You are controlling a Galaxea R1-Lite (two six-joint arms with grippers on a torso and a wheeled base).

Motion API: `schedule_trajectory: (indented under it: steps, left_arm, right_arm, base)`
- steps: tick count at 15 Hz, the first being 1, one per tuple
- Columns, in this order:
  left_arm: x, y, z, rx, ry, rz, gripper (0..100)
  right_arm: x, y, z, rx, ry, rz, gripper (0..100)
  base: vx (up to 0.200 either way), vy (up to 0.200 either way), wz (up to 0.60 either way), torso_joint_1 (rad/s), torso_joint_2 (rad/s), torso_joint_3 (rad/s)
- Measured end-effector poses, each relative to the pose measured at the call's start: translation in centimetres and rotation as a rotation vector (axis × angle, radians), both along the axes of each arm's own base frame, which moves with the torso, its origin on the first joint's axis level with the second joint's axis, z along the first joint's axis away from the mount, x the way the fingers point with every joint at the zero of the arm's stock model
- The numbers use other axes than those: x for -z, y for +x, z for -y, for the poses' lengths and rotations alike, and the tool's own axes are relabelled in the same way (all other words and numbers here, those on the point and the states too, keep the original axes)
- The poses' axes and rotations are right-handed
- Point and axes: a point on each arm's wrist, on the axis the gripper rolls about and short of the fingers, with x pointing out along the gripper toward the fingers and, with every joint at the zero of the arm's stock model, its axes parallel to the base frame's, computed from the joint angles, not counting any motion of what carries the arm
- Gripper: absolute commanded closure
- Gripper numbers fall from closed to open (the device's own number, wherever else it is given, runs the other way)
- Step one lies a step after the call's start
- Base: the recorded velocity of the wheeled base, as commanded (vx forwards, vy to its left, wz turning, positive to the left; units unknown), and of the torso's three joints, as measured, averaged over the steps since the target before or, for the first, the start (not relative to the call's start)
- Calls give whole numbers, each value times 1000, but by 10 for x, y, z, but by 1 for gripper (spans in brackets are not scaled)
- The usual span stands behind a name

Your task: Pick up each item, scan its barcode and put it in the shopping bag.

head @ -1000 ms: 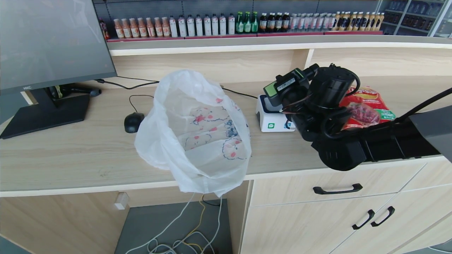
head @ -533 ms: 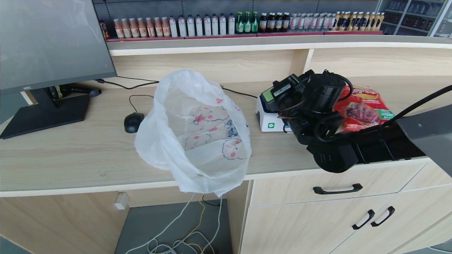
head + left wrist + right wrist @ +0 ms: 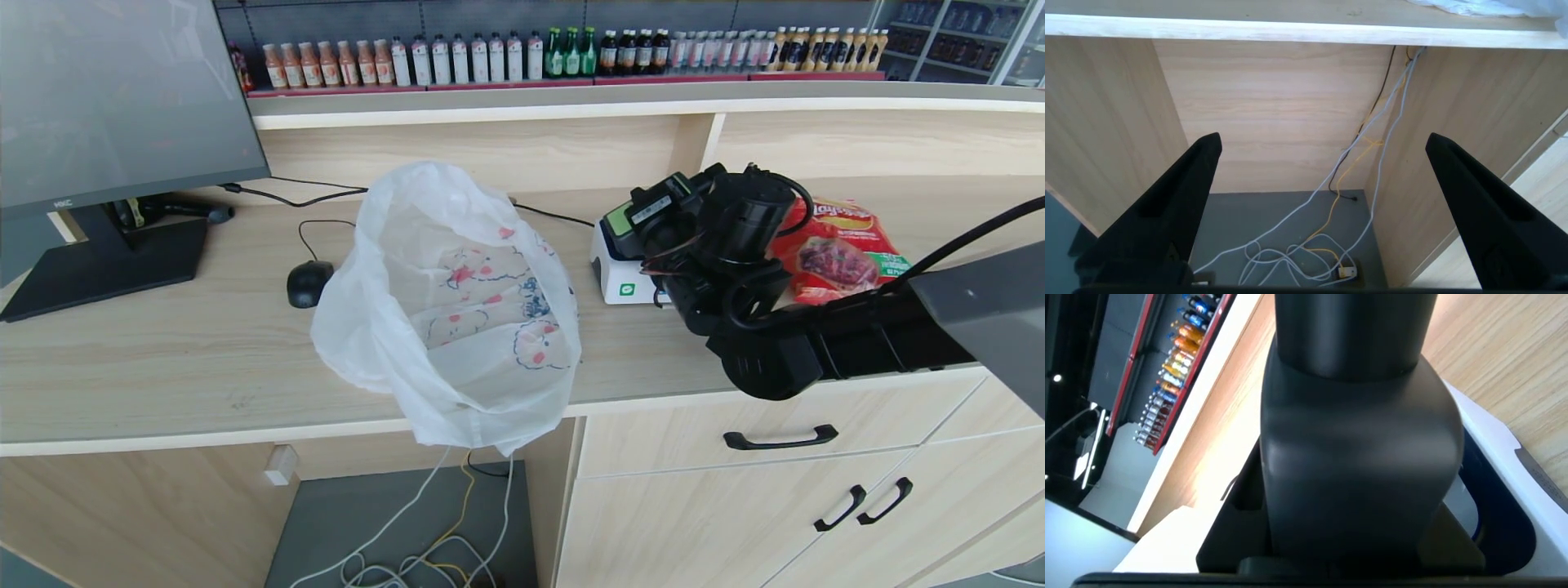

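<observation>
Looking at the head view, I have the right gripper (image 3: 663,245) at centre right of the frame, poised over the small white box-shaped barcode scanner (image 3: 620,282) that sits on the pale wooden desk (image 3: 163,367). From the right wrist view the white scanner body (image 3: 1490,457) lies directly beneath a dark shape that blocks my sight, so I cannot tell whether this gripper is apart or together.

The red foil snack bag (image 3: 841,253) lies on the desk at the right of the frame, just beyond the scanner and partly hidden behind the black right arm. It is on the far side of the wrist from the gripper's tip, and I cannot tell whether anything touches it.

The white translucent plastic shopping bag (image 3: 457,302) stands open in the middle of the frame, its base hanging over the desk's near edge, well apart from the scanner. Pink and blue prints show on its side.

My left gripper (image 3: 1323,212) is below the desk's edge with its two black jaws spread wide and nothing between them, facing the recess where loose white and yellow cables (image 3: 1315,253) lie.

A black computer mouse (image 3: 309,282) sits left of the bag, and a dark flat monitor (image 3: 122,98) fills the upper left.
</observation>
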Motion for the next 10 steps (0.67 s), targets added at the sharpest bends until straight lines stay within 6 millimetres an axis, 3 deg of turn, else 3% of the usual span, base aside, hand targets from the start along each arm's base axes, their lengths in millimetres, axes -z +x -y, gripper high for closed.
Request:
schedule_trajectory:
  steps: [10]
  left_arm:
    - [0,0,0,0,0,0,0]
  right_arm:
    - [1,0,0,1,-3,-3,100]
  base:
    - [0,0,0,0,0,0]
